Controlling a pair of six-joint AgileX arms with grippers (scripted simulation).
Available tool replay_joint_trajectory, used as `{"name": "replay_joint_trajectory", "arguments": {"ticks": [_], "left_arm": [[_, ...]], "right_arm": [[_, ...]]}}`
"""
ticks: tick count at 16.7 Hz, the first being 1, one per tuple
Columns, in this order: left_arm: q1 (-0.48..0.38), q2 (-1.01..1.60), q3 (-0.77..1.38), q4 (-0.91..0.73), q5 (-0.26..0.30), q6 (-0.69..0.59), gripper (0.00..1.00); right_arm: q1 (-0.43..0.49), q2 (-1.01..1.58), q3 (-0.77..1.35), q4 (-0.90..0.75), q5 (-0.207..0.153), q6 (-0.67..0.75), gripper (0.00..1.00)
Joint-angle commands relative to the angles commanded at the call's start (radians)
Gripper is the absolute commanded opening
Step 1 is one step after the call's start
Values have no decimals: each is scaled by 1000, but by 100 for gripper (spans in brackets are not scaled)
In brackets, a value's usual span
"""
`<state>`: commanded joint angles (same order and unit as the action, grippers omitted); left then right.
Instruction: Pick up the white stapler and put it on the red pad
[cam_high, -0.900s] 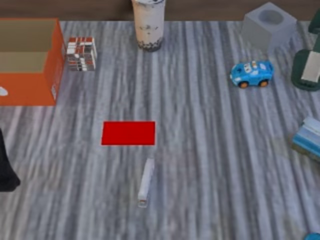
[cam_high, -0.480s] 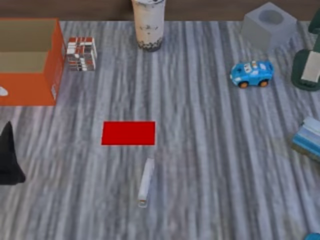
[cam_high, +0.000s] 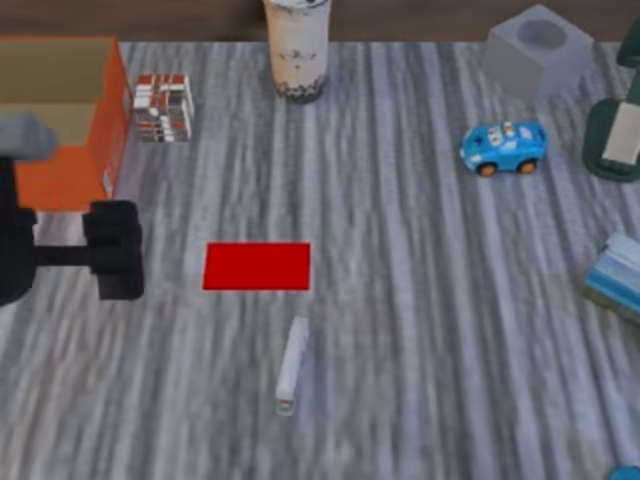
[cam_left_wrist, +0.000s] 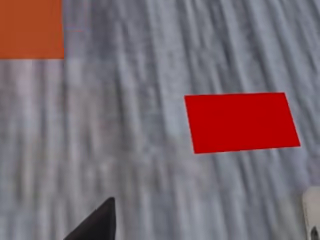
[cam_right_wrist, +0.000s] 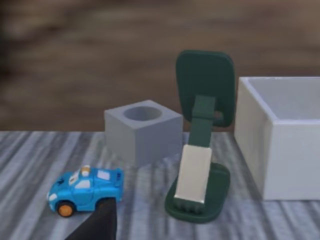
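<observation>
A grey, streaked wood-grain table (cam_high: 420, 330) carries, from largest to smallest, one open orange cardboard box (cam_high: 95, 150) at its left edge, one flat, thin bright red rectangular pad (cam_high: 257, 266) and one slim white bar-shaped stapler (cam_high: 292, 362) with a greyish metal tip. The stapler lies flat just nearer than the pad, apart from it, with bare tabletop on every side. The black left gripper (cam_high: 112, 250) hovers left of the pad beside the box; whether its fingers are spread cannot be told.

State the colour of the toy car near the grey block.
The toy car is bright blue with orange wheels; the right wrist view shows it best.
</observation>
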<state>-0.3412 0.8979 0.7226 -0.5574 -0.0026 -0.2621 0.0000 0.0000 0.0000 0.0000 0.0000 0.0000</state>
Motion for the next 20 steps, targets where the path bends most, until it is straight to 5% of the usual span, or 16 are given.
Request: {"name": "replay_joint_trajectory", "arguments": {"ticks": [11,20], "left_arm": [[-337,921,712,-557,-3,-261,100],[-379,1038,822,-624,-3,-298,100]], "right_arm": [[0,0,0,0,0,0,100],[0,0,0,0,0,0,100]]}}
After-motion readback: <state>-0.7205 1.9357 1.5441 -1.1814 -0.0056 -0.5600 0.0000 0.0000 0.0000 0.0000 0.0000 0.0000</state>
